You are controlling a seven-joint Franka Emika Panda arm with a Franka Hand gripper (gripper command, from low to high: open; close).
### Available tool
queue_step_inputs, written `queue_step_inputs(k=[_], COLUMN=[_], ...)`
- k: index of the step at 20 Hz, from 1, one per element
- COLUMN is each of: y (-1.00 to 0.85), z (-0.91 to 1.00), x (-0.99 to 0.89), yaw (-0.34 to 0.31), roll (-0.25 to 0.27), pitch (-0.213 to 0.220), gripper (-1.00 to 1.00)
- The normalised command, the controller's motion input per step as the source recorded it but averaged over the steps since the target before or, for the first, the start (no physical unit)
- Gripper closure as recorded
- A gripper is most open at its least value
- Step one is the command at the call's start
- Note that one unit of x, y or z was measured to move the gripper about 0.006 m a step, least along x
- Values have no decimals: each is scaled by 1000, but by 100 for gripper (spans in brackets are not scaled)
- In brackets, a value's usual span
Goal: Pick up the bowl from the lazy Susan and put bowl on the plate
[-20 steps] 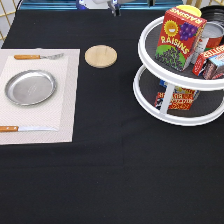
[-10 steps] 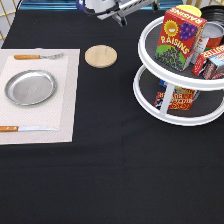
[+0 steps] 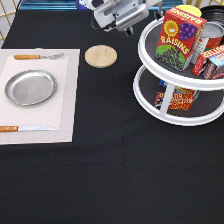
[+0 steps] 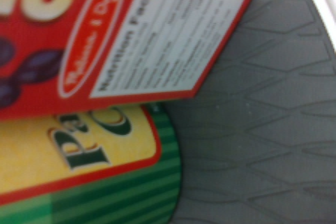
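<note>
The silver metal plate (image 3: pixel 30 87) lies on a pale placemat (image 3: pixel 65 110) at the exterior view's left. The white two-tier lazy Susan (image 3: pixel 170 120) stands at the right, its dark grey shelf (image 4: pixel 262 125) close up in the wrist view. A black bowl shows at the exterior view's top right corner, on the lazy Susan's upper tier. My gripper (image 3: pixel 120 15) hangs at the exterior view's top, just left of the lazy Susan's upper tier and beside a red raisins box (image 3: pixel 177 37). That box (image 4: pixel 127 45) also fills much of the wrist view.
A pale wooden disc (image 3: pixel 100 55) lies between the placemat and the lazy Susan. A fork (image 3: pixel 37 57) and a knife (image 3: pixel 20 128) flank the plate. Cans (image 3: pixel 215 35) and boxes crowd the upper tier; a box (image 3: pixel 182 97) stands on the lower tier. A yellow-green label (image 4: pixel 82 160) lies under the raisins box.
My arm has come into the exterior view from the top edge and moved down toward the lazy Susan's upper tier. Nothing on the table has moved.
</note>
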Motion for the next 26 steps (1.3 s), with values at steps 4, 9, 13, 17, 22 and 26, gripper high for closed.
queue_step_inputs(k=[4, 9, 13, 17, 22, 26], y=[0, 11, 9, 3, 17, 0], z=[-115, -213, -132, -163, -249, -138], x=[-139, -291, -66, 6, 153, 369], yaw=[0, 17, 0, 0, 0, 0], roll=[88, 57, 31, 29, 47, 64], pitch=[22, 0, 0, 0, 9, 47], gripper=[-100, -100, -100, -100, -100, -100])
